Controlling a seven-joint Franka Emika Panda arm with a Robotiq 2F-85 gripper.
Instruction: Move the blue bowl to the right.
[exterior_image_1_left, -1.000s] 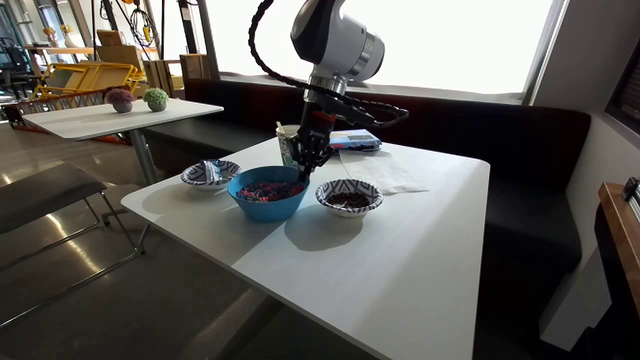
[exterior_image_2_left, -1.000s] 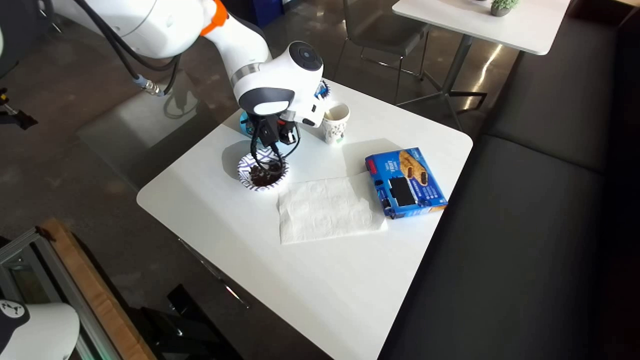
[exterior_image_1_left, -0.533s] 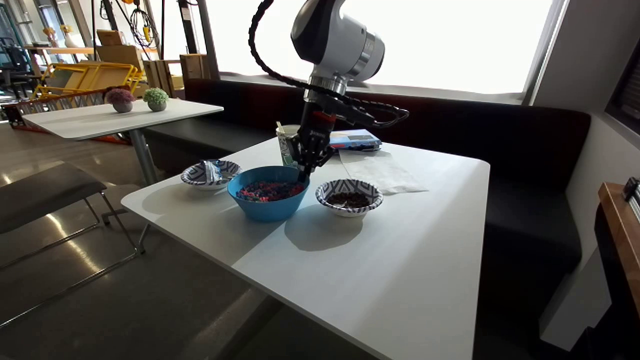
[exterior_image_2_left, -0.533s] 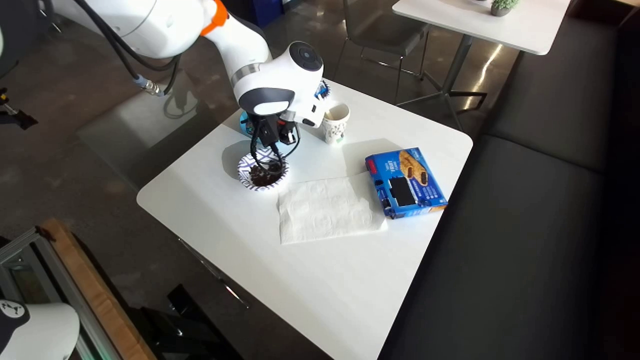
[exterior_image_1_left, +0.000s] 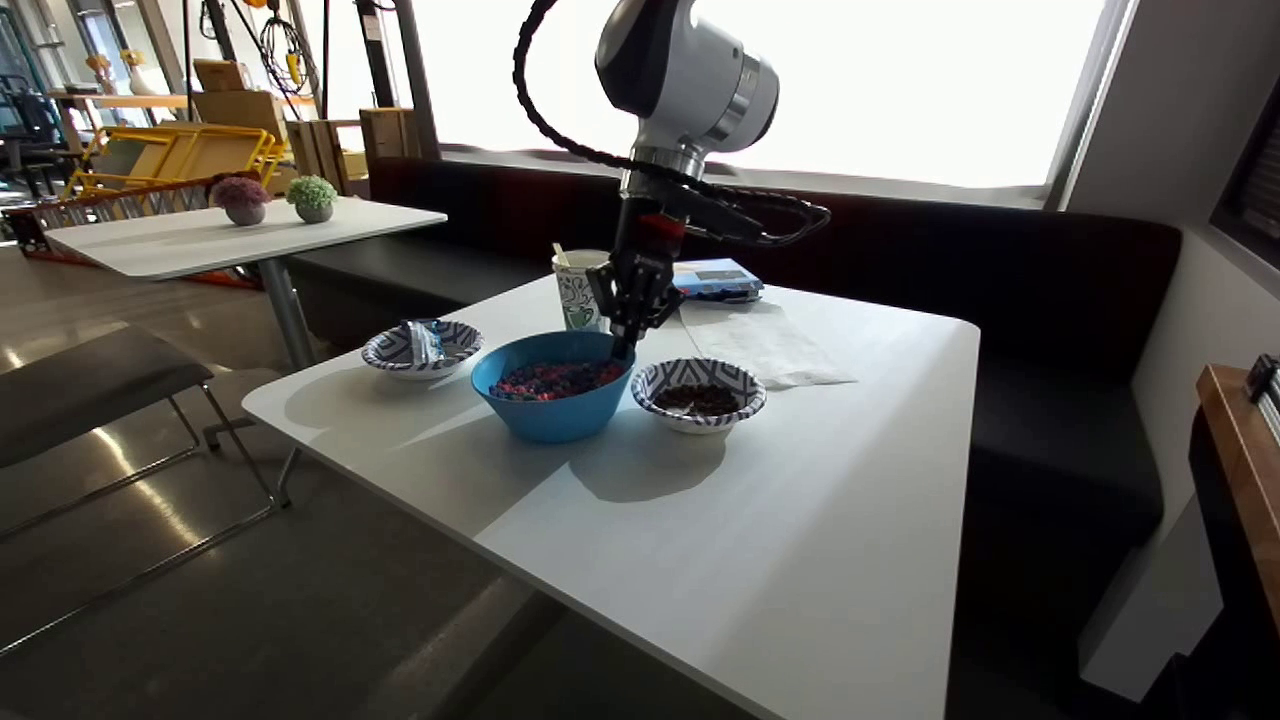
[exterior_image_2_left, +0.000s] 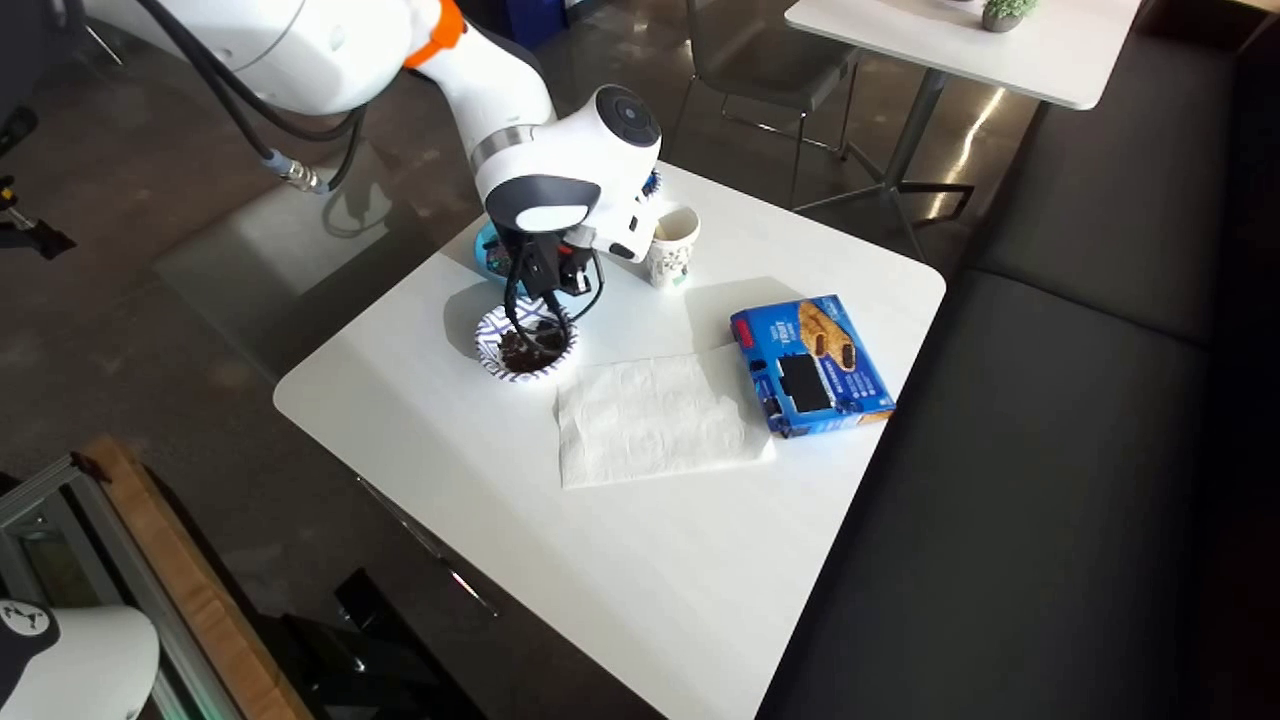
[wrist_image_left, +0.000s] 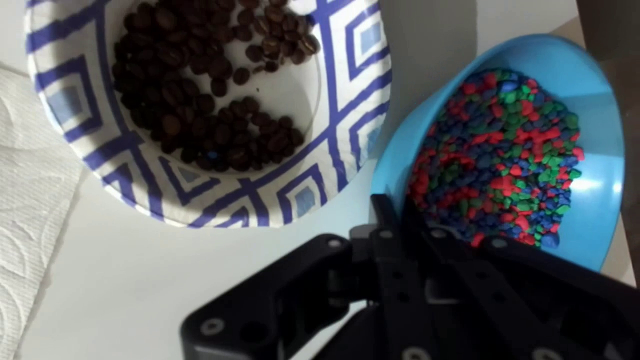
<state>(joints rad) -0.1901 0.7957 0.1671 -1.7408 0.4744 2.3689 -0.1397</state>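
Blue bowl (exterior_image_1_left: 553, 415) and gripper (exterior_image_1_left: 622, 347) have both shifted a bit right in an exterior view. Left to right there: patterned bowl (exterior_image_1_left: 379, 350), then the blue one (can't tell if it's off the counter (exterior_image_1_left: 800, 500)), gripper pinched nearly closed on its back-right rim, then the bean bowl (exterior_image_1_left: 692, 420) just beside it.

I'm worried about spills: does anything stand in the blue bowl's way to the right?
Yes: in an exterior view, the bean bowl stands just right of the blue bowl, so a straight slide would probably hit it.
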